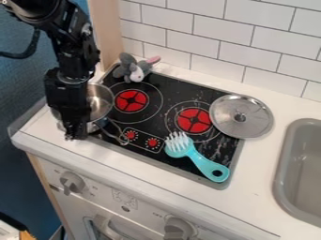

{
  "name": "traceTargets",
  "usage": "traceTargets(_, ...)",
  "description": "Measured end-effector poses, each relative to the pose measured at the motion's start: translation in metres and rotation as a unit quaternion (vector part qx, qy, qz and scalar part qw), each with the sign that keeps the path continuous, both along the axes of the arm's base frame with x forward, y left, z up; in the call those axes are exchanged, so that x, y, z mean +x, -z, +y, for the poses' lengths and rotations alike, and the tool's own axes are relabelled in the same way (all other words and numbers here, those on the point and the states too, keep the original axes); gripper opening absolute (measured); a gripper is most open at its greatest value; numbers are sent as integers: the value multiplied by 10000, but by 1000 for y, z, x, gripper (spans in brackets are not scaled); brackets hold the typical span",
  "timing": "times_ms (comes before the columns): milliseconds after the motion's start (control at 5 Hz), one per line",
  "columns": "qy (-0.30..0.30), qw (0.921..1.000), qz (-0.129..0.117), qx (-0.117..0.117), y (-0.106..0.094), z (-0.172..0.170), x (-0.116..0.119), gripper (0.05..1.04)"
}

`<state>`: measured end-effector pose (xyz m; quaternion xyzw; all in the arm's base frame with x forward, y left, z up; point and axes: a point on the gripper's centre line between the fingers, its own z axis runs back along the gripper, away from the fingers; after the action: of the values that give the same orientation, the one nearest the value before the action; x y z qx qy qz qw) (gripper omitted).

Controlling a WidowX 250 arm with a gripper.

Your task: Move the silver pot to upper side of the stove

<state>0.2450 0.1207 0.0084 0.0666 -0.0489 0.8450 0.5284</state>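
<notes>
Jaws (76,134) hang at pot (98,102); plush (128,69), brush (203,163), lid (254,123) nearby.

Looks down at a slant from above the oven front (147,209), facing across the stovetop (160,121) toward the tiled wall (188,29) at an angle; sits close enough to frame the stovetop, cutting off the sink (281,173) at the right edge.

"Any words or numbers you can read?"

"None. The front panel (147,216) has small marks beside its knobs (72,182), but they're too faint and tiny to make out."

"And the patch between the knobs?"

"Just a little cluster of pale marks (124,198) there; I can't tell letters from signs."
</notes>
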Motion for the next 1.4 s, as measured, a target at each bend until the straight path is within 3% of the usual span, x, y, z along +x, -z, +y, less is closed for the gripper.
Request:
traceTargets(200, 149, 9995, -258, -48, -15, -3, 3, 83)
traceTargets(400, 458, 9978, -434, -218, -30, -11, 5, 79)
traceTargets(600, 1059, 9904, -847, -281, -59, -30, 10, 79)
traceTargets(800, 2034, 9734, -992, -360, -70, -59, 20, 79)
traceTargets(1000, 2792, 9545, -1014, -270, -70, -82, 36, 79)
traceTargets(1400, 3281, 9412, -782, -189, -41, -99, 82, 79)
